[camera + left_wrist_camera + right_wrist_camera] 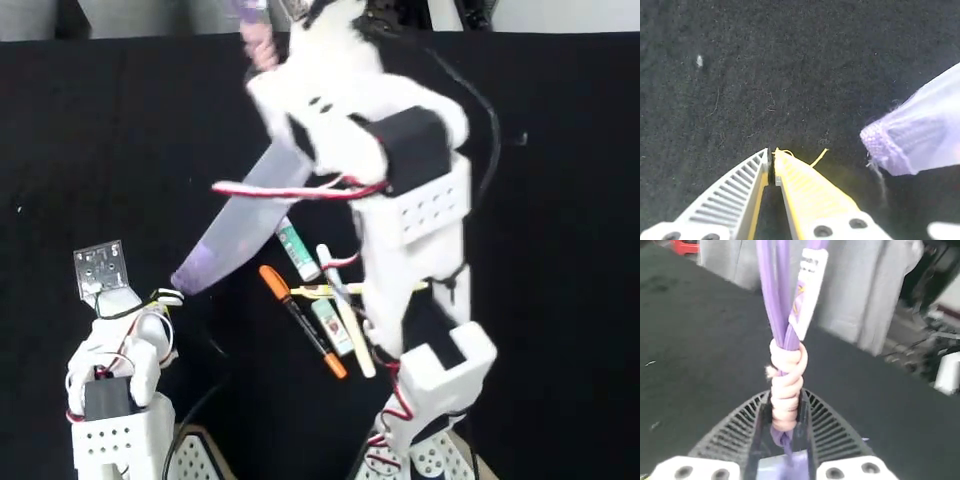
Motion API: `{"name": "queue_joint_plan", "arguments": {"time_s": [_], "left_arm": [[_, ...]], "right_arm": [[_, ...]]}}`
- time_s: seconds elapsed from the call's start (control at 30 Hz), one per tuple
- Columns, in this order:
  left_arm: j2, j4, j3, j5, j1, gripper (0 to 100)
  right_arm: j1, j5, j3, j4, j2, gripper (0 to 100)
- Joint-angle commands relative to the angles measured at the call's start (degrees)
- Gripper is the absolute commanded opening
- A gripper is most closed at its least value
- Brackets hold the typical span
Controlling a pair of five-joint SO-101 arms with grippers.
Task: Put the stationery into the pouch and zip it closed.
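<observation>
The translucent purple pouch (240, 225) hangs slanted above the black table, its lower corner (900, 145) near the cloth. My right gripper (785, 407) is shut on the pouch's bunched top end (782, 315), where a pink cord (786, 385) is wound round it; this gripper (262, 45) is raised at the far side of the table. Several pens and markers lie in a loose pile, among them an orange marker (302, 322), a cream pen (345, 312) and a green-and-white stick (297, 250). My left gripper (772, 152) is shut on nothing, low over the cloth just beside the pouch's lower corner (190, 277).
The black cloth (560, 200) covers the table. A small metal plate (100, 268) sticks up by the left arm. The right arm's white body (415, 230) and red cables stand over the right of the stationery pile. Grey fabric and clutter lie beyond the table's far edge.
</observation>
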Motion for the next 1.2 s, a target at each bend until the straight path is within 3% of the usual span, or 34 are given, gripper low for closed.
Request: {"name": "queue_joint_plan", "arguments": {"time_s": [0.0, 0.53, 0.73, 0.97, 1.17], "left_arm": [[-0.3, 1.4, 1.1, 0.2, -0.2, 3], [-0.3, 3.3, 1.1, 0.2, -0.3, 3], [-0.3, 3.3, 1.1, 0.2, -0.3, 3], [-0.3, 3.3, 1.1, 0.2, -0.3, 3], [-0.3, 3.3, 1.1, 0.2, -0.3, 3]], "right_arm": [[5.5, 1.1, 0.1, -7.8, -3.6, 1.1], [10.4, 1.1, 0.6, -25.8, -3.1, 1.1], [11.8, 1.1, 4.1, -24.3, -2.8, 1.1], [12.3, 1.1, 6.9, -11.7, -3.2, 1.1], [12.3, 1.0, 0.4, -15.6, -2.6, 1.1]]}}
